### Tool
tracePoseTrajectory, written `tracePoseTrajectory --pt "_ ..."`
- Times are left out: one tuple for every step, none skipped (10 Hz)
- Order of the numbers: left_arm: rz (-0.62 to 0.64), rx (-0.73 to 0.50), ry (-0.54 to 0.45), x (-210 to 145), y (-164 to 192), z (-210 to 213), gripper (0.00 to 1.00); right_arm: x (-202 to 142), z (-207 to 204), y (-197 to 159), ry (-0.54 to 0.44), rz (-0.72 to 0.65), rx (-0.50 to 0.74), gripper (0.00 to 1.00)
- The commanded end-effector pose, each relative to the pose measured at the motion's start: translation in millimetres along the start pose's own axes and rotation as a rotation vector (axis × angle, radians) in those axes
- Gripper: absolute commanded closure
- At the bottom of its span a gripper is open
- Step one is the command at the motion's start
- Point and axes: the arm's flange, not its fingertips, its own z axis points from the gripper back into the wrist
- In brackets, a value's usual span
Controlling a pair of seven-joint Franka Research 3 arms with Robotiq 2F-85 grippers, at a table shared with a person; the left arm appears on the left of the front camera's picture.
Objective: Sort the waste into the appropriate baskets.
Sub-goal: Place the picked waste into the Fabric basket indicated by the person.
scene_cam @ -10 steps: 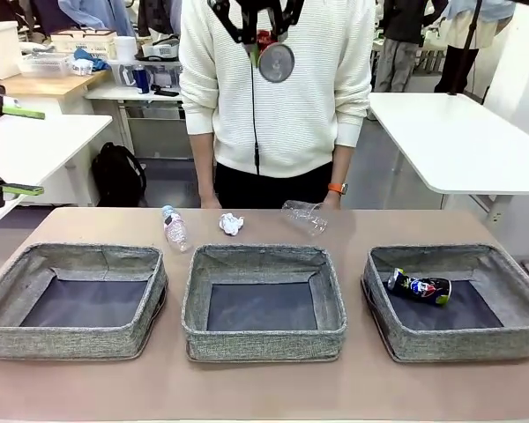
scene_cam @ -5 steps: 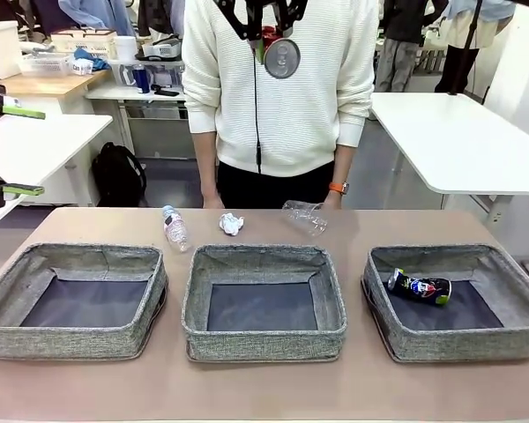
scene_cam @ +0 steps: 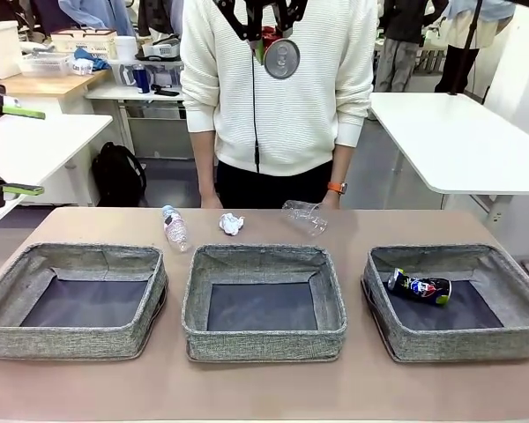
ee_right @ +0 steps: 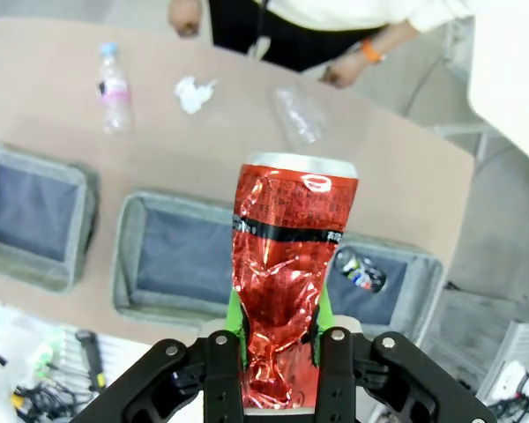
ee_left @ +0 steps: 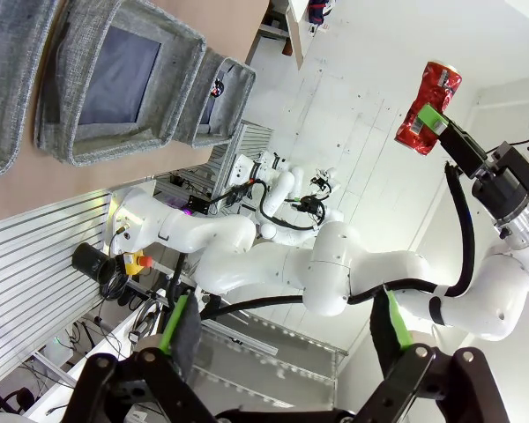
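High above the table's middle, my right gripper (ee_right: 278,339) is shut on a crushed red can (ee_right: 286,264); in the front view the can (scene_cam: 280,56) hangs in front of the person's chest. My left gripper (scene_cam: 26,150) is at the left edge, off the table, with its green pads wide apart and nothing between them; the left wrist view shows its open fingers (ee_left: 181,322). A bottle (scene_cam: 174,227), crumpled paper (scene_cam: 231,223) and a clear cup (scene_cam: 305,216) lie along the far edge. Three grey baskets stand in a row: left (scene_cam: 70,341), middle (scene_cam: 264,339), right (scene_cam: 463,342). A dark can (scene_cam: 419,286) lies in the right one.
A person in a white sweater stands at the far side, hands low by the table edge (scene_cam: 335,196). White tables stand to the left and right beyond this one. Bare tabletop runs in front of the baskets and between them.
The red can in my right gripper has risen slightly and shifted a little to the right. The left gripper and the litter on the table have not moved.
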Motion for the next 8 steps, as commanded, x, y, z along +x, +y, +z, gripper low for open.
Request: tracePoseTrajectory --pt "-0.015 0.004 0.010 -1.4 0.3 3.1 0.00 -1.3 0.9 3.1 -0.010 -0.010 0.011 0.68" --pt "-0.015 0.004 0.010 -1.4 0.3 3.1 0.00 -1.3 0.9 3.1 -0.010 -0.010 0.011 0.68" --pt "-0.015 0.004 0.010 -1.4 0.3 3.1 0.00 -1.3 0.9 3.1 -0.010 -0.010 0.011 0.68" --pt "-0.015 0.004 0.010 -1.4 0.3 3.1 0.00 -1.3 0.9 3.1 -0.010 -0.010 0.011 0.68" --pt "-0.015 0.004 0.010 -1.4 0.3 3.1 0.00 -1.3 0.9 3.1 -0.010 -0.010 0.011 0.68" --pt "-0.015 0.004 0.010 -1.4 0.3 3.1 0.00 -1.3 0.9 3.1 -0.010 -0.010 0.011 0.68" --pt "-0.015 0.004 0.010 -1.4 0.3 3.1 0.00 -1.3 0.9 3.1 -0.010 -0.010 0.011 0.68" --pt "-0.015 0.004 0.010 -1.4 0.3 3.1 0.00 -1.3 0.9 3.1 -0.010 -0.010 0.011 0.68"
